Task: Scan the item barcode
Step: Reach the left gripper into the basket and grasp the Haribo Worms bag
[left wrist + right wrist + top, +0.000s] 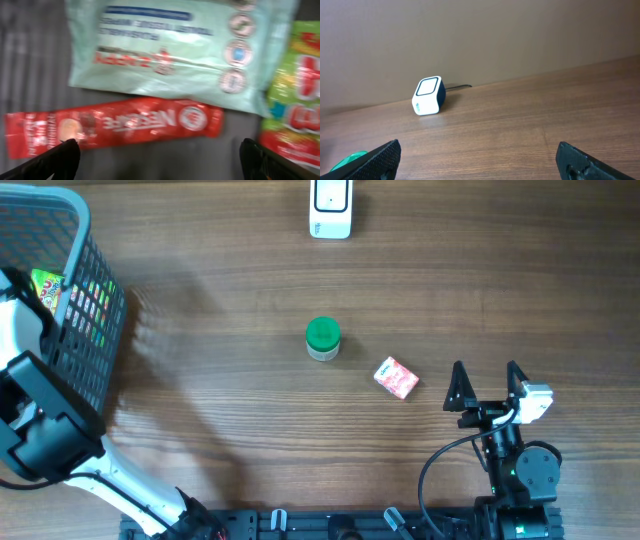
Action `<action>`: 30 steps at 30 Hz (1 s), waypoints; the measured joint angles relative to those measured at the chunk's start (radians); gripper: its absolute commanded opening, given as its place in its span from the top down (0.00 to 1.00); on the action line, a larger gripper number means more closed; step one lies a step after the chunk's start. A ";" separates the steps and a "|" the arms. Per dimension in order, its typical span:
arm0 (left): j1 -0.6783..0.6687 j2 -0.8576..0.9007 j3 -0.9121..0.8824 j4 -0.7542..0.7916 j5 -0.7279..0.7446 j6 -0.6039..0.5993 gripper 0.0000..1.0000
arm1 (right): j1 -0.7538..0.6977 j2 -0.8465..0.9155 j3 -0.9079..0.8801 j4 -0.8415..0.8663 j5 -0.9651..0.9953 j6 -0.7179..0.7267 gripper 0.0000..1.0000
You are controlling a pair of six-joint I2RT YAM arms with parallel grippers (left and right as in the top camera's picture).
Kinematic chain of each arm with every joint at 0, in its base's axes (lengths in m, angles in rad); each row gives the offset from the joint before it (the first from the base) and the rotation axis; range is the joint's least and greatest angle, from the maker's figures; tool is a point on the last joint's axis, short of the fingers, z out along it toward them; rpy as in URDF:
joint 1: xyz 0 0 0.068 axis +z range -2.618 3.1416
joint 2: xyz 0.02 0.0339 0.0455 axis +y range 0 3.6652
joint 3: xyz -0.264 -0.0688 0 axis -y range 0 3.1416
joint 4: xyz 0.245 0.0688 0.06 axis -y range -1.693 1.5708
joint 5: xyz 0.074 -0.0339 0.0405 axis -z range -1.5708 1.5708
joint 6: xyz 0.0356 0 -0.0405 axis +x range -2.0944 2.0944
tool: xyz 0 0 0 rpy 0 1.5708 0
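The dark mesh basket [95,310] at the tabletop's [230,410] far left corner holds three soft packets: a pale green wipes pack [170,50], a glossy red stick sachet [115,125] and a green-and-red bag [295,100]. The left gripper [160,160] hangs over them, jaws wide, holding nothing. One white boxy scanner [330,208] stands at the far edge. One green-lidded jar [322,338] and one small pink carton [396,377] sit mid-table. The right gripper [486,375], spread wide and empty, is by the near right edge.
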 measured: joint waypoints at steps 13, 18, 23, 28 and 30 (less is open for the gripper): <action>-0.024 -0.009 -0.002 0.166 0.317 -0.076 0.00 | 0.000 0.000 0.000 0.000 0.000 0.000 0.00; -0.029 -0.009 -0.003 0.228 0.385 -0.081 0.00 | 0.000 0.000 0.000 0.000 0.000 0.000 0.00; -0.042 -0.008 -0.003 0.239 0.435 -0.084 0.00 | 0.000 0.000 0.000 0.000 0.000 0.000 0.00; -0.052 0.024 0.013 0.195 0.438 -0.082 0.57 | 0.000 0.000 0.000 0.000 0.000 0.000 0.00; -0.053 0.037 0.023 0.171 0.426 -0.081 0.88 | 0.000 0.000 0.000 0.000 0.000 0.000 0.00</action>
